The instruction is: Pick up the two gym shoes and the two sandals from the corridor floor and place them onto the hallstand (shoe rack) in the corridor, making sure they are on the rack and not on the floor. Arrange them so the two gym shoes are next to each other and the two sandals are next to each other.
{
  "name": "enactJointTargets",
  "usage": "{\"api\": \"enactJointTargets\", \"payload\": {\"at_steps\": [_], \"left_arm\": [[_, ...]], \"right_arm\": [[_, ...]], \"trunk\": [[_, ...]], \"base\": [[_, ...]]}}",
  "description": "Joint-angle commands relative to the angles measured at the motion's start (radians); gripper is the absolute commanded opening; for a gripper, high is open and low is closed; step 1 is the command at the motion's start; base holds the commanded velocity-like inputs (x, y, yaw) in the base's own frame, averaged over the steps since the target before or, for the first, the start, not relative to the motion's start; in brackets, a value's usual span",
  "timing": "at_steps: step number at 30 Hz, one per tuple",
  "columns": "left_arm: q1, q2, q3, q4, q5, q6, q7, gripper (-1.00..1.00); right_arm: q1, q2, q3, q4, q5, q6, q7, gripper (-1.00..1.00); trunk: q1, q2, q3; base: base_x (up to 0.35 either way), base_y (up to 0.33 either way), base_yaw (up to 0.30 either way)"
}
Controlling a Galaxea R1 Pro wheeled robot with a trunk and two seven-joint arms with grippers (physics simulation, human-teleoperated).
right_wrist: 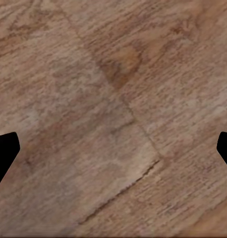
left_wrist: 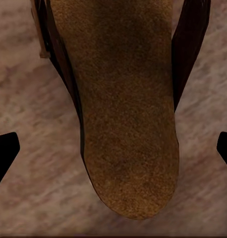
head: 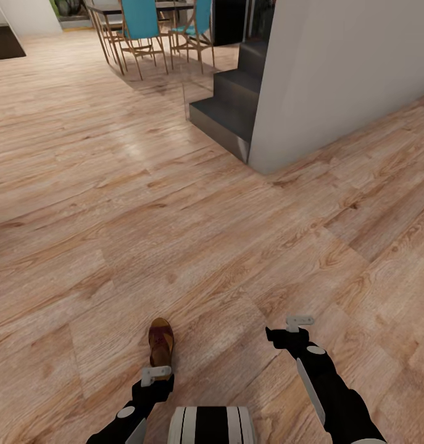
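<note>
One sandal (head: 160,345) lies flat on the corridor floor (head: 174,234), directly ahead of the left pincer (head: 156,374). From the left wrist view its tan footbed (left_wrist: 126,109) sits between the spread, empty jaws. The right pincer (head: 298,322) hovers over bare planks, jaws likewise apart and empty.

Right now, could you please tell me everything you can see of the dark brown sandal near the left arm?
The dark brown leather open sandal lies flat on the warm wood-grain plank floor, sole down, just ahead of the left gripper. The left wrist view shows its rounded end, a grainy tan footbed and dark brown side straps. The gripper's jaws stand wide apart on either side of it, not touching. Nothing else touches it but the floor.
</note>
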Motion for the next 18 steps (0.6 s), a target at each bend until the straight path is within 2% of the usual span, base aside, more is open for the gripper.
{"api": "enactJointTargets", "payload": {"at_steps": [1,18], "left_arm": [[0.0,0.0,-0.001,0.0,0.009,-0.003,0.0,1.0],[0.0,0.0,0.001,-0.002,0.009,-0.003,0.0,1.0]], "right_arm": [[0.0,0.0,0.0,-0.001,0.001,0.005,0.001,1.0],[0.0,-0.001,0.0,-0.001,0.001,0.005,0.001,1.0]], "trunk": [[0.0,0.0,-0.001],[0.0,0.0,-0.012]], "base": [[0.0,0.0,0.0],[0.0,0.0,-0.043]]}}
